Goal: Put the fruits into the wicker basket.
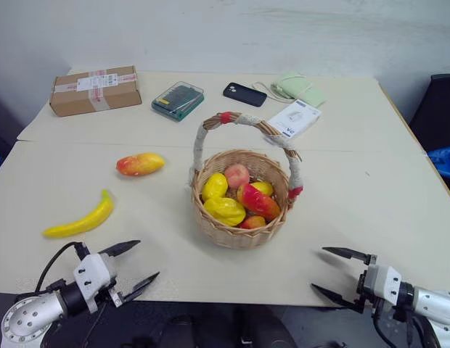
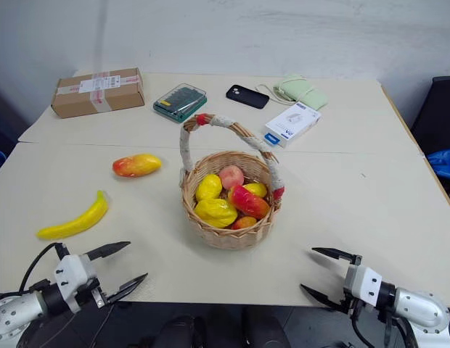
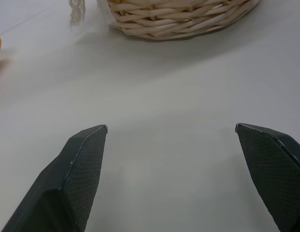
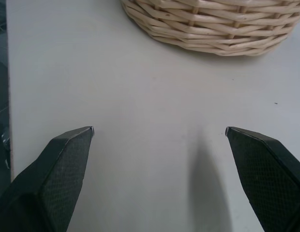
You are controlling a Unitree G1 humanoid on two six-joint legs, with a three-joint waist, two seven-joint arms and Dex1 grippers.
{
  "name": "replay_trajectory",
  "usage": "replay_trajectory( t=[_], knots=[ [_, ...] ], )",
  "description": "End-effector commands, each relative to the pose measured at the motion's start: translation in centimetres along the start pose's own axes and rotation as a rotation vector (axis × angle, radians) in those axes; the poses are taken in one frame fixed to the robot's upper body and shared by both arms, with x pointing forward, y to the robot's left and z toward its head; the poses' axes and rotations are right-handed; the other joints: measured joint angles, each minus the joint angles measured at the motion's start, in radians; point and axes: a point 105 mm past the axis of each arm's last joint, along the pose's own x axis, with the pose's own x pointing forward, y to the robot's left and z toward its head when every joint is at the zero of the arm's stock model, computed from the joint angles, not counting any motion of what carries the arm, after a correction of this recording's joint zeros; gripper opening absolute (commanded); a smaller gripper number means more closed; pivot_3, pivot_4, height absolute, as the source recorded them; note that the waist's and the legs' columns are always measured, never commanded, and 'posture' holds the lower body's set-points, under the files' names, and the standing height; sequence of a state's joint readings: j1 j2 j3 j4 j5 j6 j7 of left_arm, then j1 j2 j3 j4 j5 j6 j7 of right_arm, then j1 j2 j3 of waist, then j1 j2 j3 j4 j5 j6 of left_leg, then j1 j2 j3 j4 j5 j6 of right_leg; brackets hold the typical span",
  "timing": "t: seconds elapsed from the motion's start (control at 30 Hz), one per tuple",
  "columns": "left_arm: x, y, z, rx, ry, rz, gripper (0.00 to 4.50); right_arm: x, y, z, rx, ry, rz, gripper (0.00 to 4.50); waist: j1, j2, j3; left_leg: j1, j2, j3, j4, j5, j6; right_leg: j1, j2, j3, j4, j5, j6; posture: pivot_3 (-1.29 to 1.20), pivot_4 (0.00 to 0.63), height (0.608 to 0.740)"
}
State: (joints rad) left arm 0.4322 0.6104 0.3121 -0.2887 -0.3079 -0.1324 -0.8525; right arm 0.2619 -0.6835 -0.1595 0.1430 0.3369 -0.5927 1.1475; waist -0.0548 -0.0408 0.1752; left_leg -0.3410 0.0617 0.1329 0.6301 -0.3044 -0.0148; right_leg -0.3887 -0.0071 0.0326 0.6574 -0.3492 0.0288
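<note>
The left gripper point(image 1: 132, 262) at lower left and the right gripper point(image 1: 332, 271) at lower right are held empty, fingers spread wide, angled inward.

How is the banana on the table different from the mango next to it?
The banana is long, thin and curved; the mango is a short, plump oval. The banana is all yellow; the mango is red-orange at one end and yellow at the other. The banana lies nearer the left gripper; the mango lies farther back. Both are glossy and lie outside the wicker basket.
</note>
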Motion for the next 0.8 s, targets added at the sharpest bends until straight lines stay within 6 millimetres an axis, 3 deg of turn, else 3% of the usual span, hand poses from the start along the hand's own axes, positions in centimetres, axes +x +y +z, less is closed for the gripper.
replay_trajectory(
  t=[0.03,0.37,0.43,0.53,0.63,0.73,0.8],
  knots=[
    [-0.1,0.0,0.5,-0.008,-0.025,-0.012,4.46,-0.3,-0.2,0.1,-0.026,-0.004,-0.029,4.50,-0.001,0.000,0.000,0.000,0.000,0.000,0.000,0.000,0.000,0.000,0.000,0.000,0.000,0.000,0.000,0.00,0.150,0.740],
    [-0.3,1.1,0.1,-0.150,-0.070,0.053,4.46,-0.2,-0.5,0.3,0.019,-0.039,-0.048,4.50,-0.001,0.000,0.000,0.002,0.000,0.000,0.000,0.000,0.000,0.002,0.000,0.000,0.000,0.000,0.000,0.00,0.150,0.740],
    [-0.3,1.5,-0.5,-0.065,-0.024,0.035,4.46,0.2,-0.7,0.6,0.016,-0.058,-0.058,4.50,-0.001,0.000,0.000,0.003,0.000,0.000,0.000,0.000,0.000,0.003,0.000,0.000,0.000,0.000,0.000,0.00,0.150,0.740],
    [0.1,3.1,-0.1,-0.085,-0.053,0.080,4.46,0.9,-1.3,1.1,-0.008,-0.087,-0.096,4.50,0.000,0.000,0.000,0.004,0.000,0.000,-0.001,0.000,0.000,0.003,0.000,0.000,0.000,0.000,0.000,0.00,0.150,0.740],
    [0.7,3.2,0.2,-0.085,-0.066,0.051,4.46,1.2,-1.1,1.2,-0.001,-0.101,-0.102,4.50,0.000,0.000,0.000,0.005,0.000,0.000,0.000,0.000,-0.001,0.004,0.000,0.000,0.000,0.000,0.000,0.00,0.150,0.740],
    [1.3,3.3,0.6,-0.078,-0.058,-0.016,4.46,1.5,-0.3,2.8,-0.027,-0.194,-0.063,4.50,0.001,0.000,0.000,0.005,0.000,0.000,-0.001,-0.001,-0.001,0.004,0.000,-0.001,-0.001,0.000,0.000,0.00,0.150,0.740],
    [0.5,4.1,0.7,-0.086,-0.020,-0.055,4.46,2.0,-0.6,4.4,-0.068,-0.264,-0.085,4.50,0.000,0.000,0.000,0.004,0.001,-0.001,-0.001,-0.002,-0.001,0.004,0.000,-0.001,0.000,0.000,0.000,0.00,0.150,0.740]
  ],
)
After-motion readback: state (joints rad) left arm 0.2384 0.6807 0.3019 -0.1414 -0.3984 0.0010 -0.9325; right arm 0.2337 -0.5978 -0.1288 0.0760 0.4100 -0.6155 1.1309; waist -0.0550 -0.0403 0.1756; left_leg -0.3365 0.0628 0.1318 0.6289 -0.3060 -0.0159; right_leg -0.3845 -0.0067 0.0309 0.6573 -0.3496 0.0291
